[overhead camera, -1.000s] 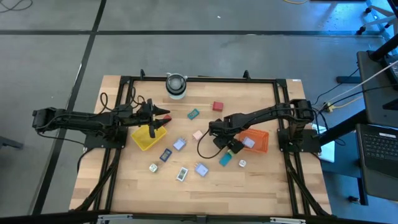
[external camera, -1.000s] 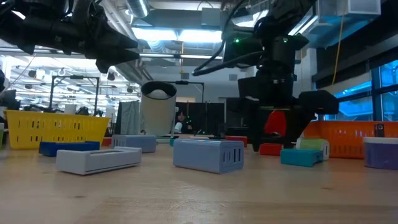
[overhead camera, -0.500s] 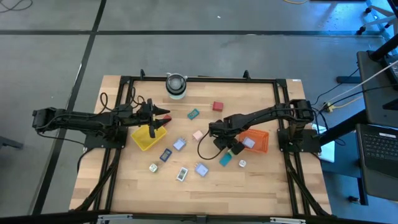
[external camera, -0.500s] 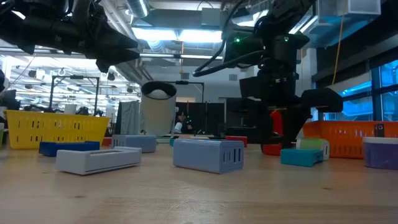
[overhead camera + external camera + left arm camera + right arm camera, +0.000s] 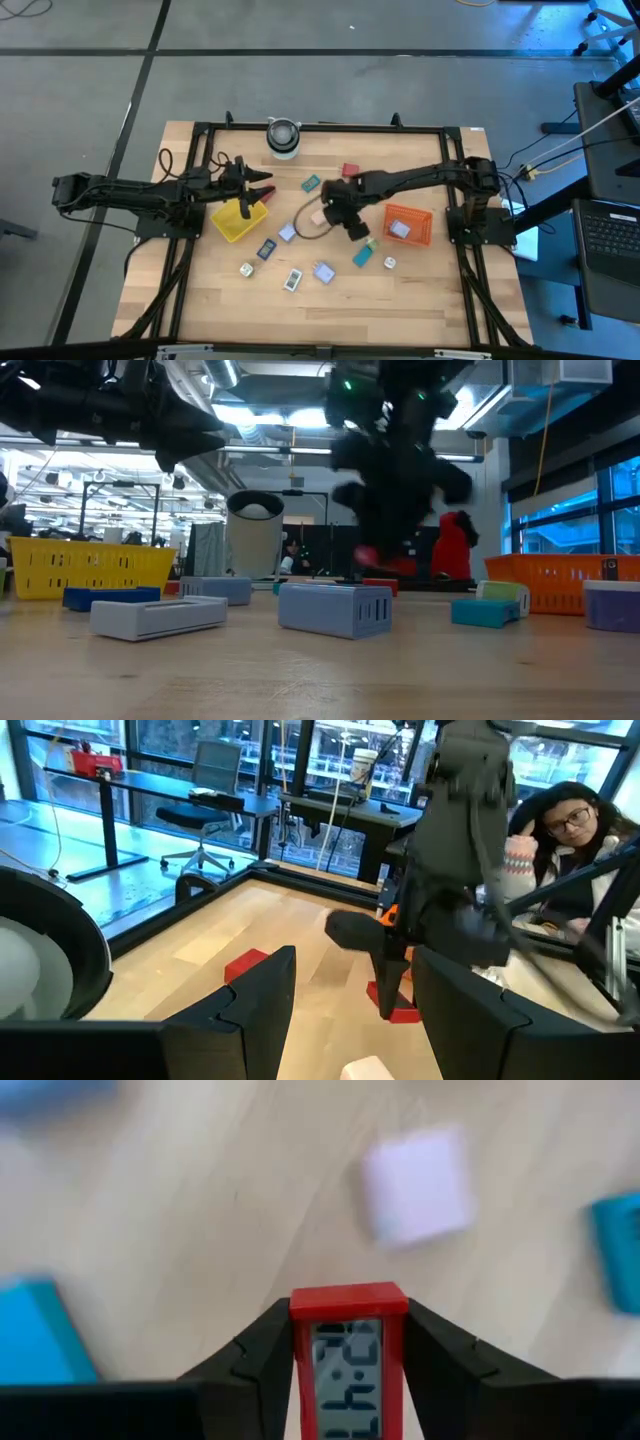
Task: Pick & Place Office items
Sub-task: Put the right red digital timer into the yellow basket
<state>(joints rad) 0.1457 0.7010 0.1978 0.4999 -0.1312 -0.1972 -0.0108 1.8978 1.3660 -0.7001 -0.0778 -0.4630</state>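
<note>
Clenched on either side of a red clock [image 5: 349, 1365], the right gripper [image 5: 349, 1380] carries the piece clear of the tabletop. Its two dark fingers [image 5: 262, 1350] press the narrow sides of the piece. The clock is a small upright red block with a pale grey display on its face, dark segmented digits showing across it. Seen from above, the right gripper [image 5: 345, 208] hangs over the middle of the table [image 5: 420, 290], between the yellow tray [image 5: 238, 220] and the orange tray [image 5: 408, 224], nearer the orange one.

Other office items lie scattered on the wood. A second red piece [image 5: 350, 171] sits beyond the gripper, towards the round white-and-grey cylinder [image 5: 283, 137]. A teal piece [image 5: 311, 183] lies near it. A pink piece [image 5: 317, 216] lies just beside the gripper on the yellow tray's side. Pale blue pieces [image 5: 288, 232] and [image 5: 323, 271], a dark blue piece [image 5: 266, 248] and a white piece [image 5: 293, 280] lie on the near side of the yellow tray. Another teal piece [image 5: 362, 257] and a small white one [image 5: 389, 263] lie in front of the orange tray, which holds a pale piece [image 5: 400, 229].

The left gripper [image 5: 262, 187] waits over the yellow tray's far edge, its fingers [image 5: 258, 990] spread apart and holding nothing.
</note>
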